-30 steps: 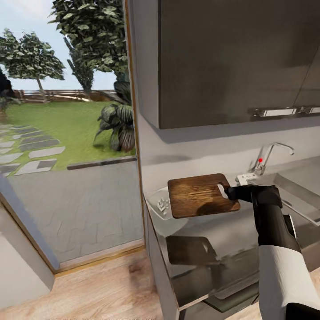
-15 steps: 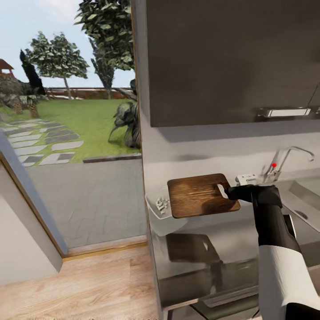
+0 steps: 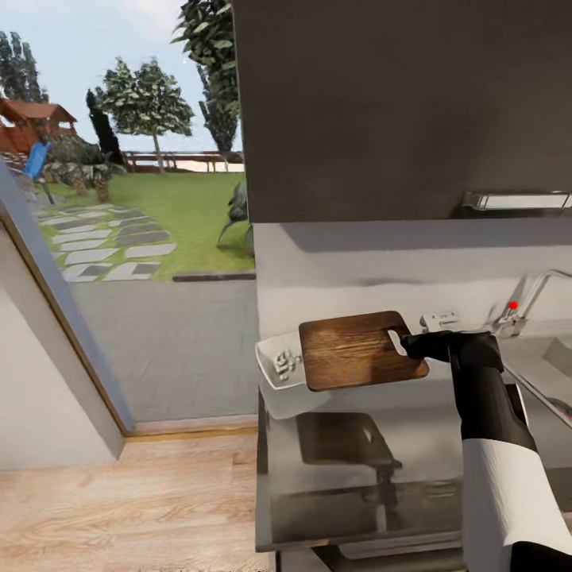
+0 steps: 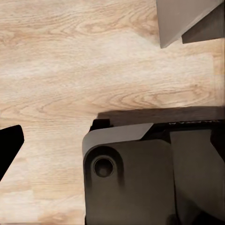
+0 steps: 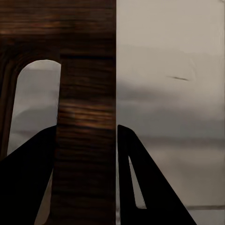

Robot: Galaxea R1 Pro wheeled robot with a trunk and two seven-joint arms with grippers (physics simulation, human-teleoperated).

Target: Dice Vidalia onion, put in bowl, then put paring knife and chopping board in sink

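Observation:
My right gripper (image 3: 407, 344) is shut on the chopping board (image 3: 357, 349), a dark brown wooden board, at its end with the handle slot. It holds the board level above the grey countertop (image 3: 357, 477). In the right wrist view both black fingers (image 5: 140, 187) clamp the chopping board (image 5: 86, 93) beside the slot. The white bowl (image 3: 272, 380) sits at the countertop's left end, partly under the board, with diced onion (image 3: 286, 364) in it. The sink (image 3: 548, 369) and its faucet (image 3: 526, 300) are at the right edge. The paring knife is out of view.
Dark wall cabinets (image 3: 397, 103) hang over the worktop. A glass door on the left looks out on a paved yard (image 3: 175, 349) and garden. In the left wrist view there is wood floor (image 4: 70, 70) and the robot's dark base (image 4: 150, 178).
The whole picture has shifted, so the camera moved: faucet and sink slid to the right edge. The board stays held in my right gripper at the same spot in view.

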